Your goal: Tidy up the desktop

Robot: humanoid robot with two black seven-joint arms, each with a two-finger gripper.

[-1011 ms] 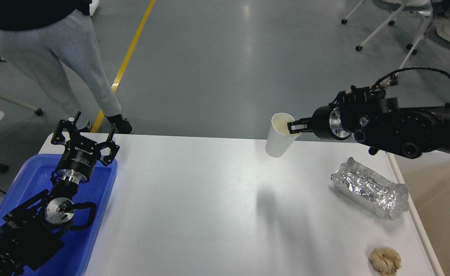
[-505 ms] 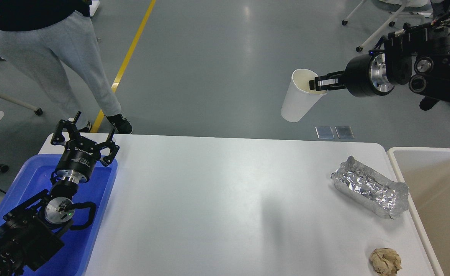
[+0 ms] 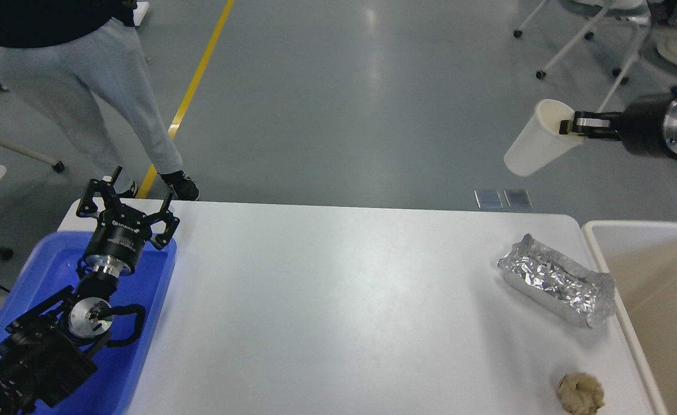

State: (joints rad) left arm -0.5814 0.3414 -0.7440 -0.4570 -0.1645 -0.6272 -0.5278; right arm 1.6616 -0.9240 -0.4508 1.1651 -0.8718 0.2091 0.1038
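Observation:
The desktop point(image 3: 326, 311) is a wide white tabletop. My right gripper point(image 3: 568, 125) is shut on the rim of a white paper cup point(image 3: 537, 147) and holds it tilted, high in the air beyond the table's far right corner. A crumpled foil tray point(image 3: 557, 281) lies near the right edge. A crumpled brown paper ball point(image 3: 580, 393) lies at the front right. My left gripper point(image 3: 128, 199) is open and empty above the far end of the blue tray point(image 3: 142, 346).
A beige open bin point(image 3: 661, 300) stands against the table's right edge. A person in grey trousers point(image 3: 102, 86) stands beyond the far left corner. Wheeled chair bases point(image 3: 592, 40) stand at the far right.
My right gripper has carried the white cup up and to the right, from above the table's far edge to high beside the bin. The left arm has not moved.

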